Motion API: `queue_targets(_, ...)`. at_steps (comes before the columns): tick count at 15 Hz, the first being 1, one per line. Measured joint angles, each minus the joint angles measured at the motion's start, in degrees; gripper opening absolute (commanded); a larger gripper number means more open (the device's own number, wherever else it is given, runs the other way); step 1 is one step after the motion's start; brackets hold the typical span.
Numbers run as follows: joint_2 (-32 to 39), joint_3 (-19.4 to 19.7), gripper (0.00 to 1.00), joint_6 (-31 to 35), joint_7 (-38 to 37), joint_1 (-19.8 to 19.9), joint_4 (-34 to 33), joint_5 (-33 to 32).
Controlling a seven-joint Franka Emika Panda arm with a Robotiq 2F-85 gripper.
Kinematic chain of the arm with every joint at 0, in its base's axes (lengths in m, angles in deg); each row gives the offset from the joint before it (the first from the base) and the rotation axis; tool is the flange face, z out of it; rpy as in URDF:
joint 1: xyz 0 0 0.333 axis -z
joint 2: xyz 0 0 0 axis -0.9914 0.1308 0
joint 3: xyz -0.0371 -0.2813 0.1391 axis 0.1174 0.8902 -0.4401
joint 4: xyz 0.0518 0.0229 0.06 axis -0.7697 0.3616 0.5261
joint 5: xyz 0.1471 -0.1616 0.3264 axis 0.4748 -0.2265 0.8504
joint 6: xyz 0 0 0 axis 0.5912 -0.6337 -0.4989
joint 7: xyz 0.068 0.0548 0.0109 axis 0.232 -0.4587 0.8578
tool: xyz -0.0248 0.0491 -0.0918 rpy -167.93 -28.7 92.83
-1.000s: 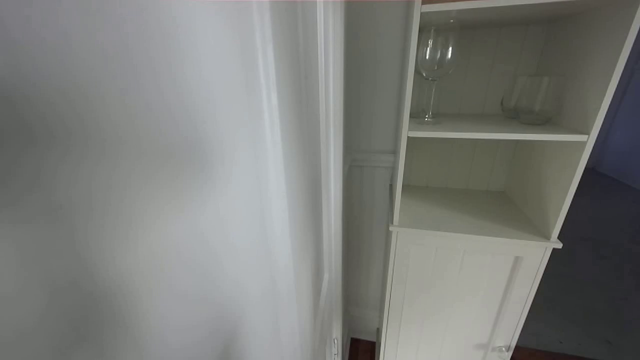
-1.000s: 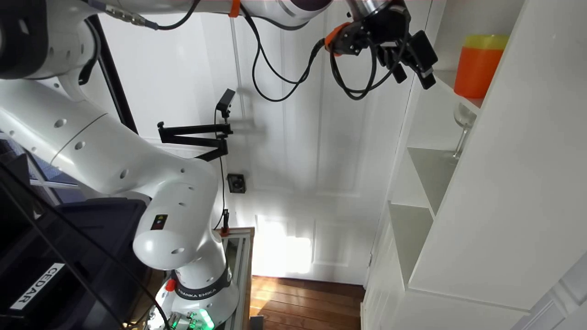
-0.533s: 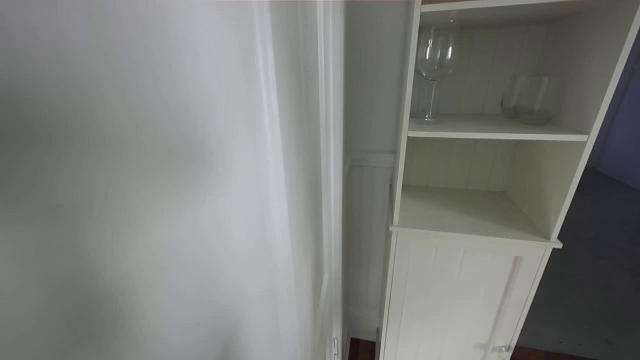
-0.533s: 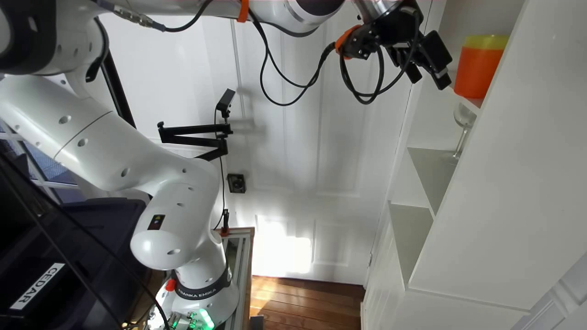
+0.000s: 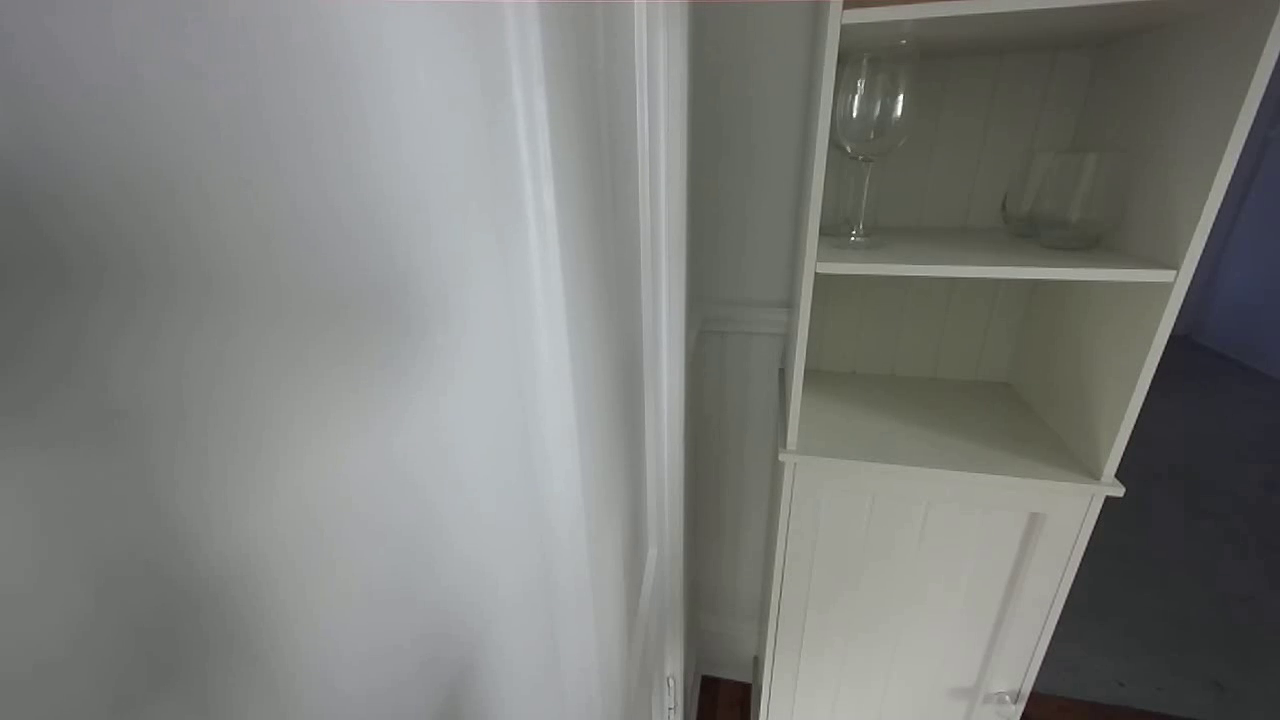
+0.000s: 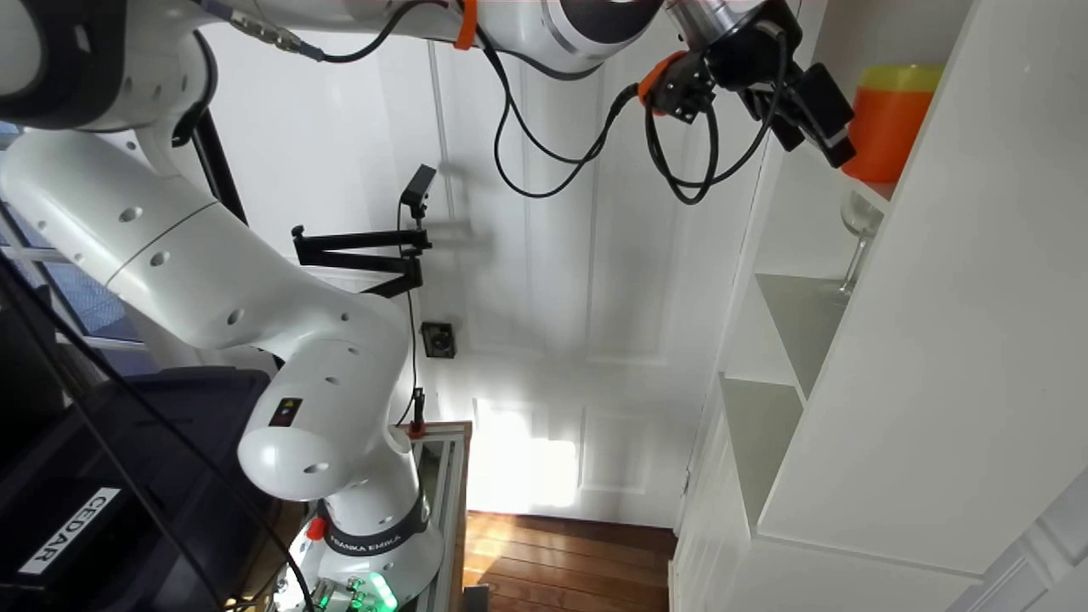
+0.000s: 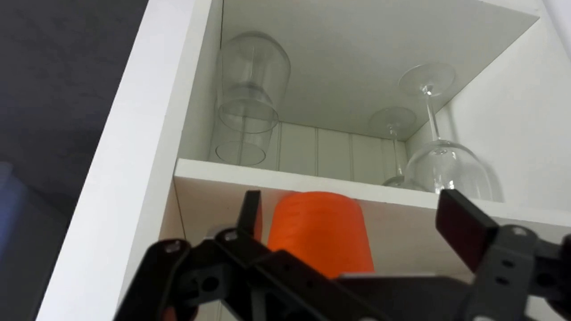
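My gripper (image 6: 814, 144) is open and empty at the cabinet's upper opening. In an exterior view its fingertips overlap the left edge of an orange container (image 6: 888, 132) with a yellow top. The container stands on the cabinet's top shelf (image 6: 875, 194). In the wrist view, which stands upside down, the orange container (image 7: 323, 232) shows between the open fingers (image 7: 352, 218). It lies closer to the left finger in the picture, with a wider gap to the right one. Contact with a finger cannot be made out. The gripper's linkage hides the container's yellow part.
The white cabinet (image 5: 940, 590) holds wine glasses (image 5: 870, 110) and tumblers (image 5: 1070, 205) on the shelf below the container. Its side panel (image 6: 918, 357) flanks the container. A white door (image 6: 544, 280), a black folding mount (image 6: 361, 255) and a dark bin (image 6: 187, 425) surround the arm.
My gripper has moved right and slightly down in an exterior view, from clear of the orange container to overlapping its left edge. The container and glasses have not moved.
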Motion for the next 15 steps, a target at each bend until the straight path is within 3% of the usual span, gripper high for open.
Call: queue_targets(15, 5.4, -0.4, 1.00, 7.0, -3.9, 2.4, -0.4, -0.7)
